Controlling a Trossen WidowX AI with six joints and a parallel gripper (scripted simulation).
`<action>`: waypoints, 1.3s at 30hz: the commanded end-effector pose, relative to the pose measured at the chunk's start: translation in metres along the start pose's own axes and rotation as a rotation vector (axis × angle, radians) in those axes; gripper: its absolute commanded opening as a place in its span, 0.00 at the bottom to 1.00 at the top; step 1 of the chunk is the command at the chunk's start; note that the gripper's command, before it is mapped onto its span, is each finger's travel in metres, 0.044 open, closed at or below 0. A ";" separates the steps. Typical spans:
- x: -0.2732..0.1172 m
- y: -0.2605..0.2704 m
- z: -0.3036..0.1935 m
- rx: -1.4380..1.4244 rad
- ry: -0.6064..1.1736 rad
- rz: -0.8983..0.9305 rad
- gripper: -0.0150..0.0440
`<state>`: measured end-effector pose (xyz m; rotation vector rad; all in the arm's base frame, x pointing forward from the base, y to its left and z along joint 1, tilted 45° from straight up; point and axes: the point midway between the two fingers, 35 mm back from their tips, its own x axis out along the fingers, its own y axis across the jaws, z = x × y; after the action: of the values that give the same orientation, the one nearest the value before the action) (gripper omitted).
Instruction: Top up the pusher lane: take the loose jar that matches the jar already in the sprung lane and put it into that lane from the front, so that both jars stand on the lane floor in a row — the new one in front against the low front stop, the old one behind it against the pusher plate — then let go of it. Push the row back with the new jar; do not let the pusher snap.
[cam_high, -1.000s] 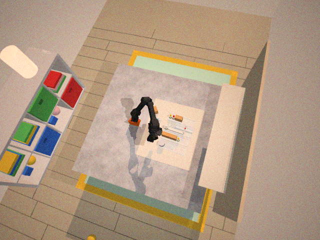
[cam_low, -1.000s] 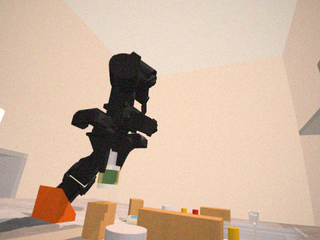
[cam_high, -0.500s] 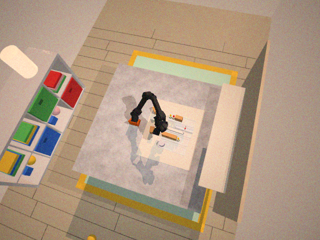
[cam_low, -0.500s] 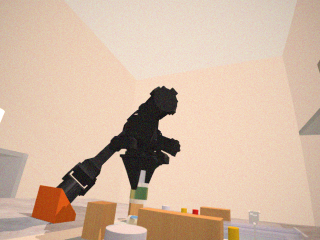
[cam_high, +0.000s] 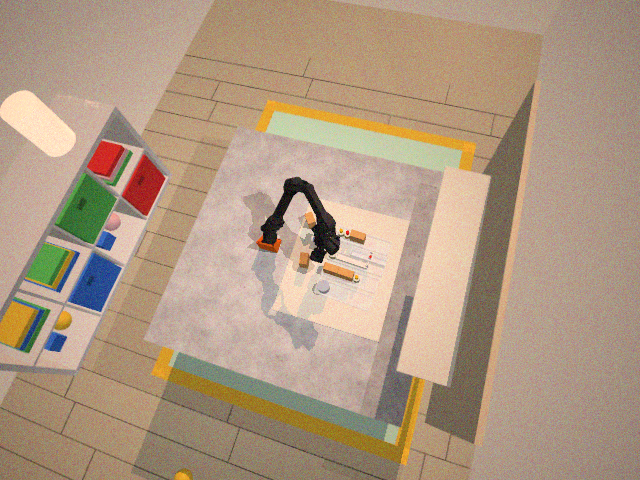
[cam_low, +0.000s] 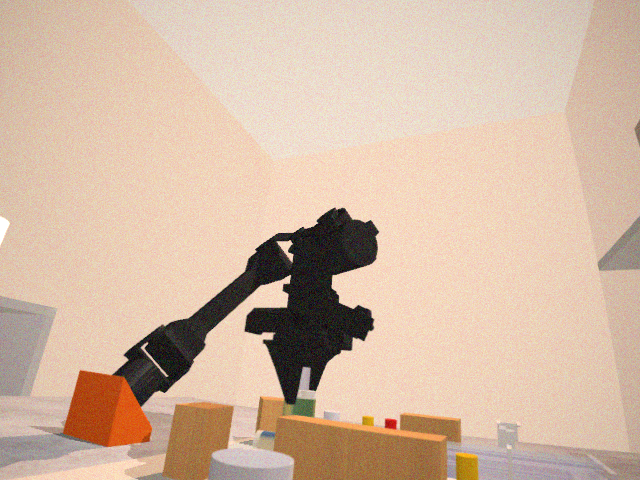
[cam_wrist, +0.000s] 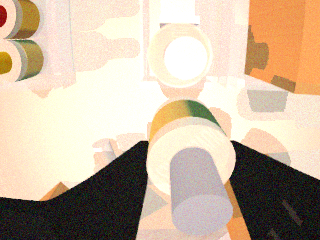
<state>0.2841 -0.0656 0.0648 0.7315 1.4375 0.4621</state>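
My gripper (cam_low: 303, 396) (cam_wrist: 187, 148) is shut on a jar (cam_low: 305, 407) (cam_wrist: 172, 120) with a yellow and green label, a white shoulder and a tall grey-lilac cap. The held jar is about upright; its base is hidden, so its height above the floor cannot be told. The lane jar (cam_high: 332, 255) (cam_low: 331, 414) (cam_wrist: 185, 57) shows a pale top and stands just beyond the held jar in the wrist view, with a visible gap between them. A white pusher part (cam_wrist: 179, 10) is right behind the lane jar. The lane jar's label and the low front stop cannot be made out.
A long wooden block (cam_high: 338, 271) (cam_low: 361, 446) (cam_wrist: 275, 40) flanks the lane. Red-capped (cam_high: 347, 232) (cam_low: 390, 423) and yellow-capped (cam_high: 341, 230) (cam_low: 368, 420) jars stand on the other side. A wide lilac-topped jar (cam_high: 322, 286) (cam_low: 251, 459) and wooden block (cam_high: 303, 259) (cam_low: 199, 439) are near.
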 end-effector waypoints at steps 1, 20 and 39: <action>0.011 0.002 -0.001 0.003 0.002 0.005 0.25; 0.021 0.002 0.004 0.002 0.002 0.005 0.25; 0.021 0.002 0.013 0.002 0.001 0.005 0.25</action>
<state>0.2934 -0.0497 0.0494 0.7420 1.4533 0.4665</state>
